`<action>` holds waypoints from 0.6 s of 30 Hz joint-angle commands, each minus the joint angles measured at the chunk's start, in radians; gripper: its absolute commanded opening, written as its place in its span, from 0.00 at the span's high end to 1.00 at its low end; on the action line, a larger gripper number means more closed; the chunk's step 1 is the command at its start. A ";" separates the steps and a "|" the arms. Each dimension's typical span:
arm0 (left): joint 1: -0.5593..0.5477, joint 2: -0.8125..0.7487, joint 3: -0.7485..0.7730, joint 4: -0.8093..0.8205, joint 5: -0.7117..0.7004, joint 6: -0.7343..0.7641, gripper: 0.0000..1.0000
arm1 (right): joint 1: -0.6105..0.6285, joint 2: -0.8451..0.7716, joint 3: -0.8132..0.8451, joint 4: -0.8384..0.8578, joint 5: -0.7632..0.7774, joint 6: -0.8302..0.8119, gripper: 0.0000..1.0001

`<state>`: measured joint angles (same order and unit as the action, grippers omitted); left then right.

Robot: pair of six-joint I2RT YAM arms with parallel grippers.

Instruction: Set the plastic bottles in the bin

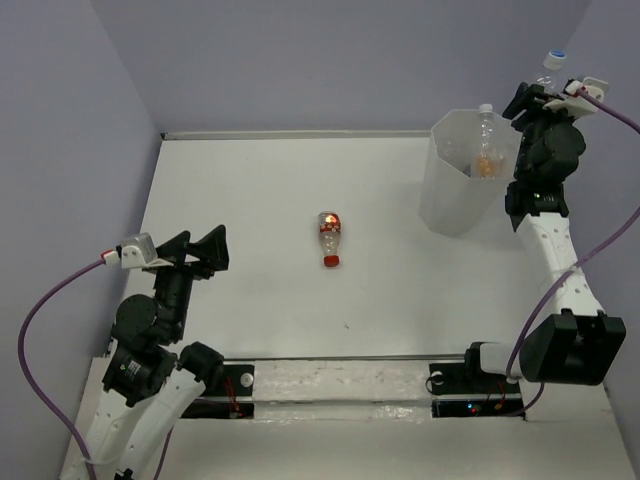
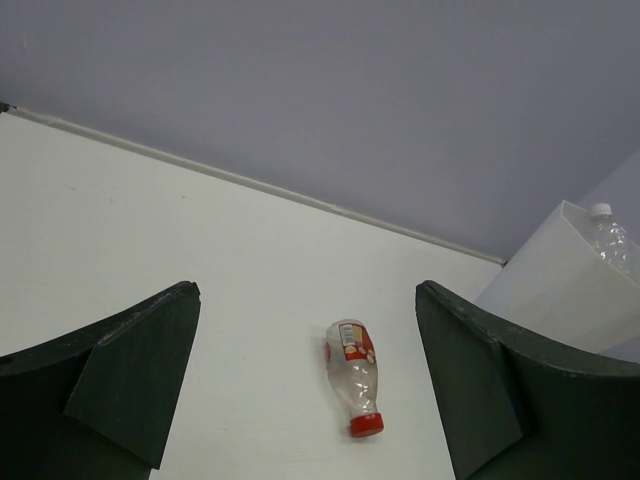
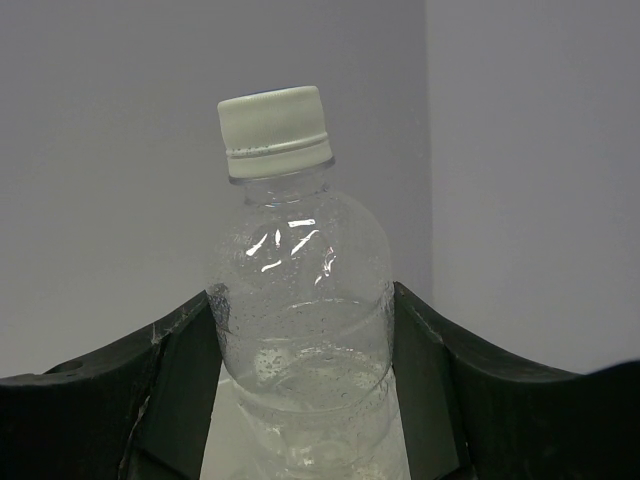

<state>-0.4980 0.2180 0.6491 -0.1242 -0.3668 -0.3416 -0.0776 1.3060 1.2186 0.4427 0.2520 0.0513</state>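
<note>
Right pincer (image 3: 300, 320): about half spread, both fingers (image 3: 175, 350) pressed on the sides of a clear bottle (image 3: 300, 270), pinching it below the shoulder.
Clear bottle: upright, crinkled, pale cap (image 3: 274, 130) on top, small droplets inside; raised at the far right, just beside the bin's rim in the top view; over the opening or not, cannot tell.
Bin (image 1: 445, 190): translucent white, standing at the far right of the table (image 1: 260, 200); inside, a second clear bottle (image 1: 487, 135), white-capped, something orange low in it.
Red-capped bottle (image 1: 329, 238): lying on its side mid-table, cap toward the arms, well apart from the bin, untouched.
Left pincer (image 1: 203, 243): spread wide, holding nothing, at the near left.
</note>
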 commanded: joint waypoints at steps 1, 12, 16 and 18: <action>-0.005 0.012 0.006 0.043 -0.004 0.012 0.01 | 0.002 -0.014 0.073 0.001 -0.103 0.028 0.54; 0.004 0.035 0.006 0.043 -0.009 0.013 0.01 | 0.065 0.200 0.241 -0.012 -0.332 0.071 0.54; 0.007 0.040 0.006 0.044 -0.011 0.015 0.01 | 0.087 0.294 0.289 -0.028 -0.349 0.058 0.54; 0.010 0.043 0.006 0.044 -0.009 0.013 0.01 | 0.096 0.315 0.288 -0.033 -0.364 0.048 0.53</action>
<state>-0.4953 0.2420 0.6491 -0.1238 -0.3679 -0.3416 0.0048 1.5959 1.4555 0.4091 -0.0593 0.1055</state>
